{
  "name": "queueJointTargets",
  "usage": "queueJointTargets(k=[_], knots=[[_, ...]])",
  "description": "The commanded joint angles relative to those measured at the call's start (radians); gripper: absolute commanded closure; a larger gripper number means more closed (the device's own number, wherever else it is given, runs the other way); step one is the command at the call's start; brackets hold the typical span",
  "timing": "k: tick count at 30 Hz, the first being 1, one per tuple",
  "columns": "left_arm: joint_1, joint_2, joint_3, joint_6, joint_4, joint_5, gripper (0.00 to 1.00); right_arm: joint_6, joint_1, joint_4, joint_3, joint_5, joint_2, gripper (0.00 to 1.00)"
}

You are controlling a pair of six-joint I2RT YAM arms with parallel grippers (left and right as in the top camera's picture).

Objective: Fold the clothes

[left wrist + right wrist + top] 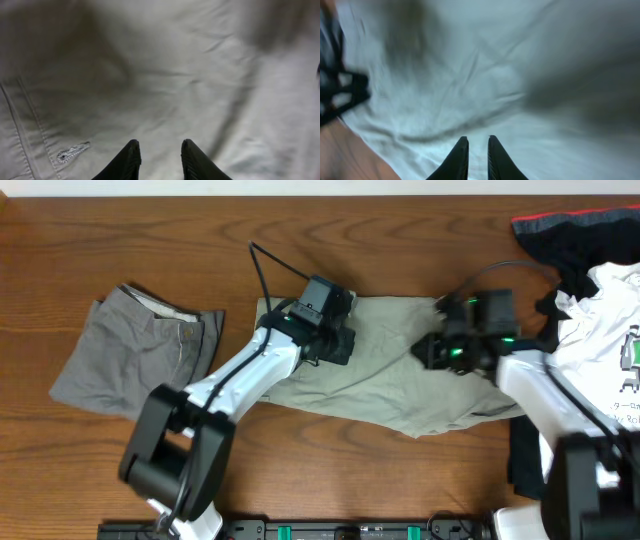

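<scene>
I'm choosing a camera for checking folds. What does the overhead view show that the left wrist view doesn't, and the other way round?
Only overhead: grey shorts at the left, a white T-shirt and a black garment at the right, and the wooden table. Only left wrist: a stitched buttonhole up close. Both: the khaki shorts beneath the left gripper.

On table: folded shorts left, spread shorts centre, T-shirt right, crumpled garment behind it.
</scene>
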Motion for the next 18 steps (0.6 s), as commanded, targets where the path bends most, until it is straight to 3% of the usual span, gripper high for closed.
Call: queueJointTargets(k=[1, 6, 12, 18], knots=[[0.009, 0.06, 0.007, 0.027, -0.002, -0.07, 0.72, -0.031, 0.06, 0.002, -0.013, 0.073, 0.105, 0.91], [0.024, 0.116, 0.007, 0.027, 0.0, -0.172, 0.72, 0.204, 0.059, -0.097, -0.013, 0.303, 0.221, 0.98], [0.068, 0.142, 0.007, 0.027, -0.001, -0.314, 0.73, 0.315, 0.036, -0.267, -0.013, 0.494, 0.238, 0.99], [0.163, 0.141, 0.007, 0.019, -0.002, -0.315, 0.72, 0.317, 0.027, -0.334, -0.013, 0.509, 0.237, 0.98]])
